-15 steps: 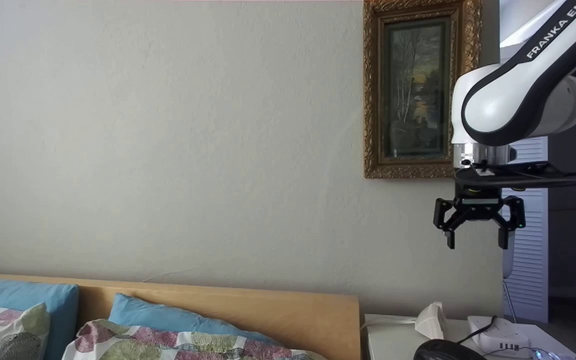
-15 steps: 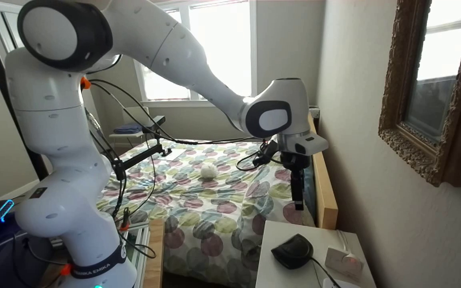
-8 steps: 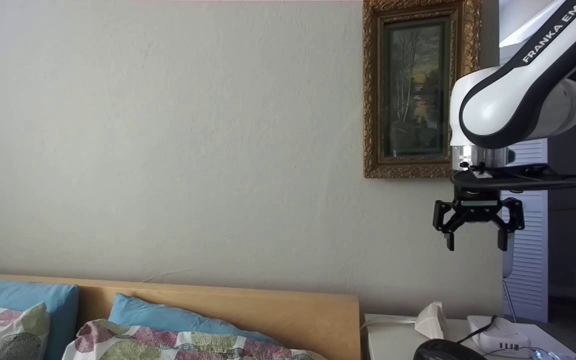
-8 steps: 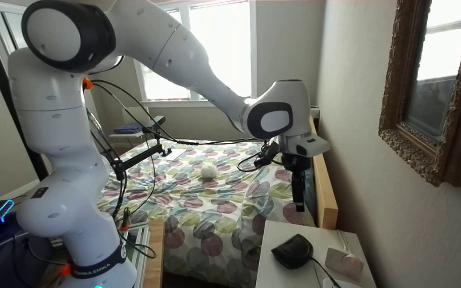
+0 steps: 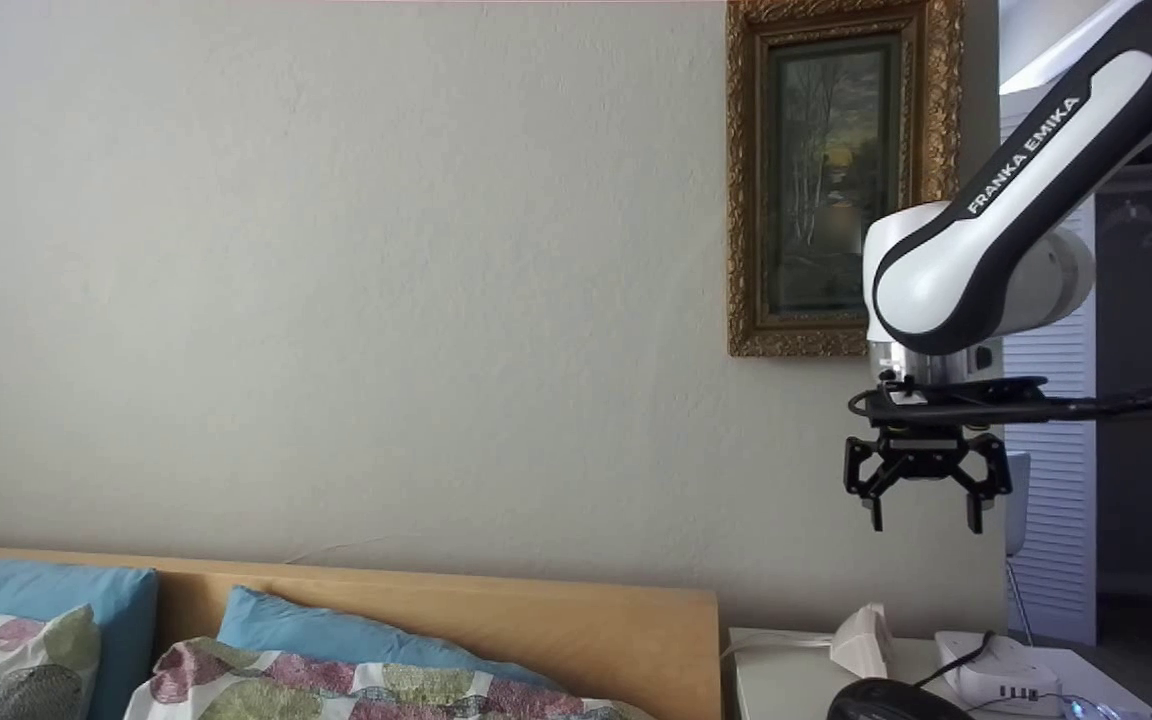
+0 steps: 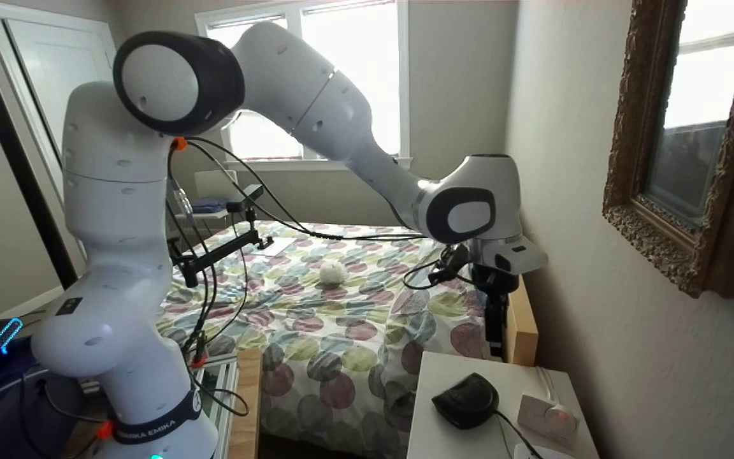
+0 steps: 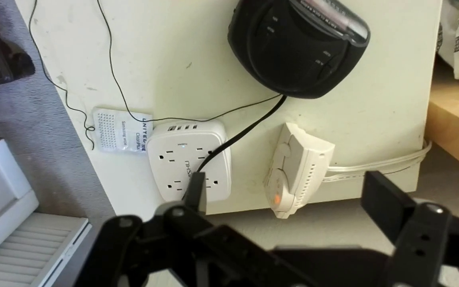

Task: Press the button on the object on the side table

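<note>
My fingers (image 7: pixel 387 207) stand apart, holding nothing; my likely target, the cream box (image 7: pixel 299 171) near the wall (image 6: pixel 561 191), looks light and rigid, so I'd gently press its orange spot (image 7: pixel 277 199).

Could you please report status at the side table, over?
Gripper open, higher than side table. Black clock radio, orange-lit white unit both untouched; target unclear. Possible snag: black cord across outlet block.

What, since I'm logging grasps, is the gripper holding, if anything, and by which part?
Nothing is held. The gripper hangs open, its fingers apart with nothing between them, higher than the side table.
</note>
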Controlling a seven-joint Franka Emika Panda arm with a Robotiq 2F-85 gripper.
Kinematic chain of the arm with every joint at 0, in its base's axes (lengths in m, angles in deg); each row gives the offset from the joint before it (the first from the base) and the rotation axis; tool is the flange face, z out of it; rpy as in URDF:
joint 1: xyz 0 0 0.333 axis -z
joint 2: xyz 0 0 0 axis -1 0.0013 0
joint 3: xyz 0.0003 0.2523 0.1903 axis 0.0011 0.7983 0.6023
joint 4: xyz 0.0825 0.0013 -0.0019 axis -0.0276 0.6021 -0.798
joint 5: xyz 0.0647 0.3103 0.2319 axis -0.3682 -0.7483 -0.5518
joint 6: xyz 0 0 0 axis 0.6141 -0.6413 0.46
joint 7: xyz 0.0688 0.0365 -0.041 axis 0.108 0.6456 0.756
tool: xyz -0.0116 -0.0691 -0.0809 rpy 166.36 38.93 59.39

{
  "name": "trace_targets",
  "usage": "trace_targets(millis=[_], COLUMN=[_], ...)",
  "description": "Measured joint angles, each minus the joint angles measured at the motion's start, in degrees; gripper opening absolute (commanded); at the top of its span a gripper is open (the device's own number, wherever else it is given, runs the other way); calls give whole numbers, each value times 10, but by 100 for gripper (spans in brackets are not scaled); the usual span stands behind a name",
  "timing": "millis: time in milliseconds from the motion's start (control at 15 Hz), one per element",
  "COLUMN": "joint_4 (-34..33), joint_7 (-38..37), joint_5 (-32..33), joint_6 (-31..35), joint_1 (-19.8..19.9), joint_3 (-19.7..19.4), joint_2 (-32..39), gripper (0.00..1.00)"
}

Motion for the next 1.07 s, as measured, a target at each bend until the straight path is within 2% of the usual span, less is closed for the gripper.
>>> trace_targets(millis=[533,1067], joint_4=[-121,-225], joint_7=[-29,-46], joint_5=[-2,-25], joint_6=[1,1], joint_1=[-20,-24], joint_3=[-30,-37], joint_2=[131,250], gripper=[100,100])
